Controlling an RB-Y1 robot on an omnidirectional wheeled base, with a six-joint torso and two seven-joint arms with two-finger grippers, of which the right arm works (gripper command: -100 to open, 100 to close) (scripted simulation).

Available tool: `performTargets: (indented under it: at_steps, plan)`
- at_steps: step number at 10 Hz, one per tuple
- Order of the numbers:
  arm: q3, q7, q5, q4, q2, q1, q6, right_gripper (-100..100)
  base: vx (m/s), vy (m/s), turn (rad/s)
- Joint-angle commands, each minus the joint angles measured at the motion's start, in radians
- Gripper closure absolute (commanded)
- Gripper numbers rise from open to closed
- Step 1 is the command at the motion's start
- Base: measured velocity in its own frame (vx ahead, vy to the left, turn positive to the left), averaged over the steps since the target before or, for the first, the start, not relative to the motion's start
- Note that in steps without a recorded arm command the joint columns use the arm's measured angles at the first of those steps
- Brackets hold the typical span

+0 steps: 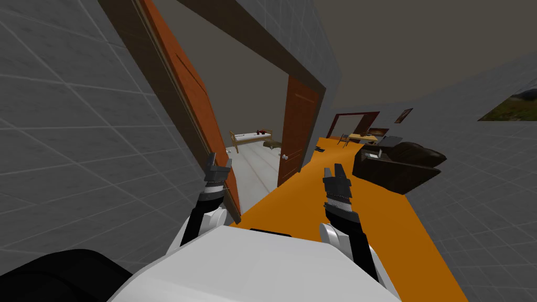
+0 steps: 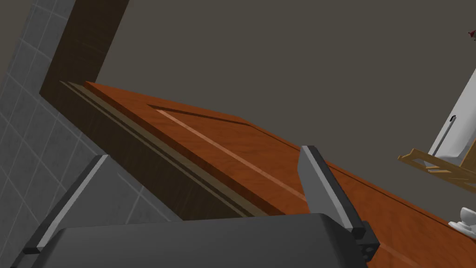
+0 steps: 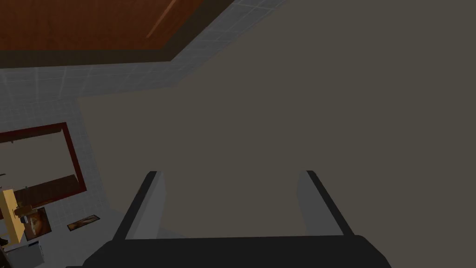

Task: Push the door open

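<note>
Step, as judged: approach/contact phase of the push. The brown door (image 1: 191, 99) stands part-open, leaf angled off its dark frame (image 2: 139, 153), just beside the L gripper (image 1: 220, 161). Its fingers are spread and hold nothing; contact not confirmed. R gripper (image 1: 333, 170) hangs over the orange floor (image 1: 335, 230), fingers apart, empty. Next: press R hand fwd on the right-hand leaf, at the knob (image 2: 465, 217) for leverage. No labels or writing legible.

My left tool (image 1: 217, 166) hung at the face of the near red-brown door (image 1: 191, 99), which stood ajar in its dark frame (image 1: 133, 52); I could not tell whether they touched. My right tool (image 1: 334, 175) hovered over the orange floor (image 1: 288, 209). A dark sofa (image 1: 401, 165) sat further right.
</note>
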Motion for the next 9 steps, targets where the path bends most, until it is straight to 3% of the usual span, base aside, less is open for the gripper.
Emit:
performTargets:
  at_steps: [1, 3, 9]
  plan:
    - [-0.005, 0.026, 0.023, 0.035, -0.015, -0.007, -0.015, -100, -0.032, 0.019, 0.079]
    - [-0.007, 0.040, 0.037, 0.055, -0.022, -0.011, -0.023, -100, 0.138, -0.062, 0.043]
    - [-0.023, 0.129, 0.118, 0.176, -0.057, -0.036, -0.075, -100, 0.114, -0.056, 0.059]
